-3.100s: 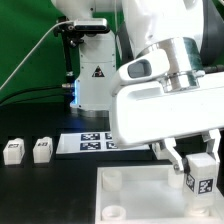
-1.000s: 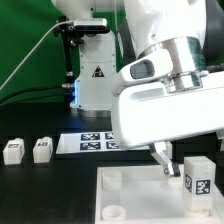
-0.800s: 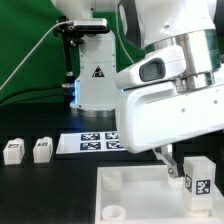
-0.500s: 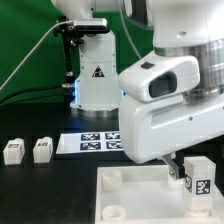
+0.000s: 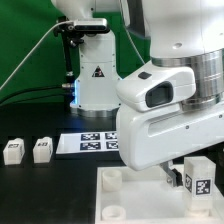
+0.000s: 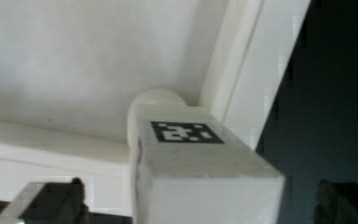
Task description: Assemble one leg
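Observation:
The leg (image 5: 198,178), a small white post with a marker tag on its face, stands upright on the near right corner of the white rimmed tabletop panel (image 5: 135,195). My gripper (image 5: 192,172) is open and straddles it. One dark finger (image 5: 171,178) shows on the leg's left in the exterior view; the other is hidden. In the wrist view the leg (image 6: 194,160) sits at the panel's corner (image 6: 87,80), between the fingertips (image 6: 51,202) of my gripper (image 6: 197,204), with a gap on each side.
Two more small white legs (image 5: 14,151) (image 5: 42,150) lie on the dark table at the exterior view's left. The marker board (image 5: 90,142) lies behind the panel. The panel has round sockets (image 5: 113,179) on its left side. The arm's base (image 5: 95,80) stands at the back.
The hand let go of the leg and has turned and shifted; its body now looks larger and lower in the exterior view. The leg has stayed upright in the same corner.

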Robot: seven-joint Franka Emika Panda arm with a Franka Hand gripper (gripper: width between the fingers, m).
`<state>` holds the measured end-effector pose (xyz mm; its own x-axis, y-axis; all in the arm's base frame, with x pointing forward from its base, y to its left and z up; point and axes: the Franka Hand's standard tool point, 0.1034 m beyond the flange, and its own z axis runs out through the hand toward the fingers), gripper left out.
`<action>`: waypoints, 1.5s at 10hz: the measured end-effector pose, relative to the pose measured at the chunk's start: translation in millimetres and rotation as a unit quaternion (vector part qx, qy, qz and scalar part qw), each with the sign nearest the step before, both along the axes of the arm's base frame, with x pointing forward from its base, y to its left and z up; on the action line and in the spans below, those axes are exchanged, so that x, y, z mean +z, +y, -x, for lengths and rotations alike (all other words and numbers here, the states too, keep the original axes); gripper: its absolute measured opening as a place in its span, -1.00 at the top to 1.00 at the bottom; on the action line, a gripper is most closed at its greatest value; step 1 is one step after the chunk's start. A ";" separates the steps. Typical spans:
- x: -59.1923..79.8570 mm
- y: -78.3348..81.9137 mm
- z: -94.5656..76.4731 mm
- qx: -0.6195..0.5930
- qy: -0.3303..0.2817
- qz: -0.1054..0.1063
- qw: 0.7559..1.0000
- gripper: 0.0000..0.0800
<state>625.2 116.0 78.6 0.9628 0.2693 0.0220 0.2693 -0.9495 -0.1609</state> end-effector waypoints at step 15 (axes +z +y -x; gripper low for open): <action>-5.5 -9.3 -6.0 -0.587 0.058 -0.016 0.807 0.25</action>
